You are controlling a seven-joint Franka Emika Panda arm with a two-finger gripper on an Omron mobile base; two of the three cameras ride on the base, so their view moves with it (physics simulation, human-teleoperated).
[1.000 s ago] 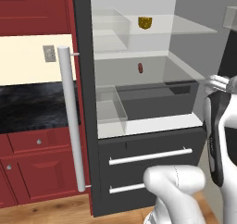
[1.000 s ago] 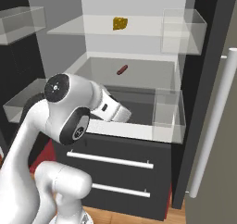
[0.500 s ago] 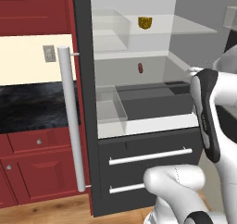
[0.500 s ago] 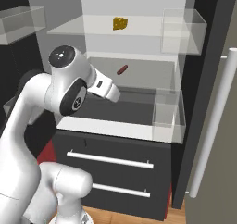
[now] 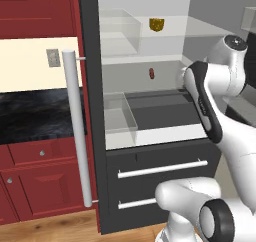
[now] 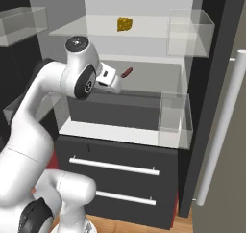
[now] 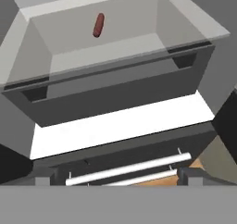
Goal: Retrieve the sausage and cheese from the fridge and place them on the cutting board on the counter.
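The fridge (image 5: 93, 91) stands open. On its upper glass shelf lies the cheese (image 5: 156, 25), a golden wedge (image 6: 125, 24). One shelf lower, near the middle, rests the sausage (image 5: 151, 74), a small dark red cylinder (image 6: 127, 72) (image 7: 98, 25). My gripper (image 7: 118, 177) is open, its two dark fingertips (image 7: 44, 177) set wide apart with nothing between them. It hovers in front of the middle shelf, well short of the sausage, looking down over the dark drawer below. The black counter (image 5: 40, 117) lies left of the fridge. The cutting board is out of view.
The fridge door with a long silver handle (image 5: 75, 131) stands at the left. Clear bins (image 6: 175, 119) sit at the shelf edges and on the right door (image 6: 188, 32). Two dark drawers with silver bars (image 5: 162, 169) are below. Red cabinets (image 5: 35, 186) carry the counter.
My arm has risen and swung in toward the fridge, bringing the hand from low at the side up to the middle shelf. The jaws stayed open; cheese and sausage have not moved.
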